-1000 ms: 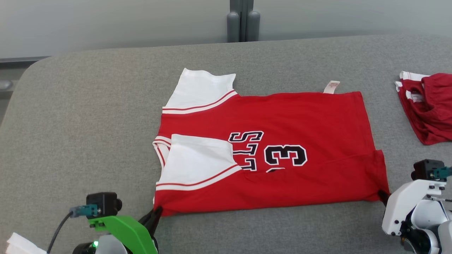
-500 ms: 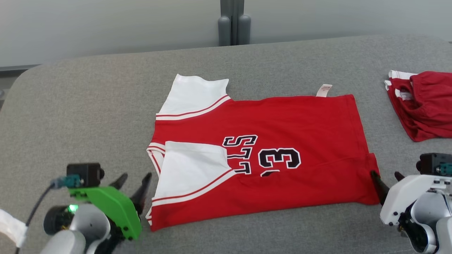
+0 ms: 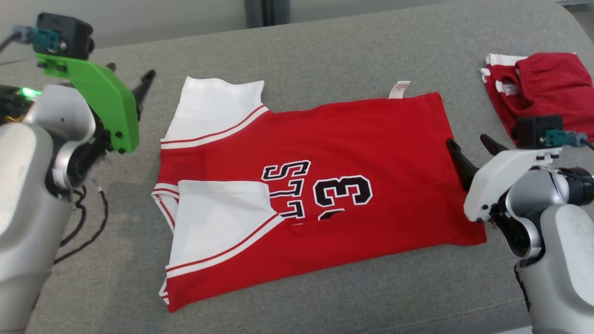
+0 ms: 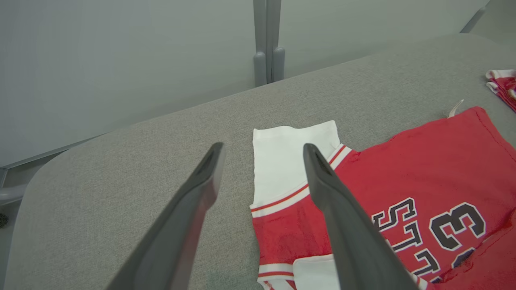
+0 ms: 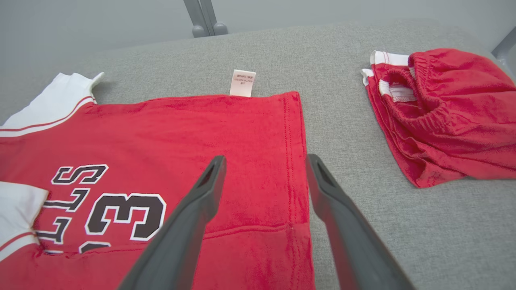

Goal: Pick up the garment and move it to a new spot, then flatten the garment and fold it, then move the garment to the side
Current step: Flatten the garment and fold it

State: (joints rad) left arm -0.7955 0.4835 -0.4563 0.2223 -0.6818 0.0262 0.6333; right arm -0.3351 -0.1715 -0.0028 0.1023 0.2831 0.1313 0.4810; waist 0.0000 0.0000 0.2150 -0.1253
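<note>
Clearly both jaws spread wide — jersey (image 3: 371,139) flat on grey tbl (image 3: 325,55).

a wide table (image 3: 325,51) covered in grey woven fabric takes up most of the room in sight, its far corners rounded and its top flat. behind it runs a plain pale grey wall (image 4: 121,60), split by a darker grey upright post (image 4: 266,36) with two round-topped tubes at its foot, just past the table's far edge. the light is soft and even, with only faint shadows on the fabric
</note>
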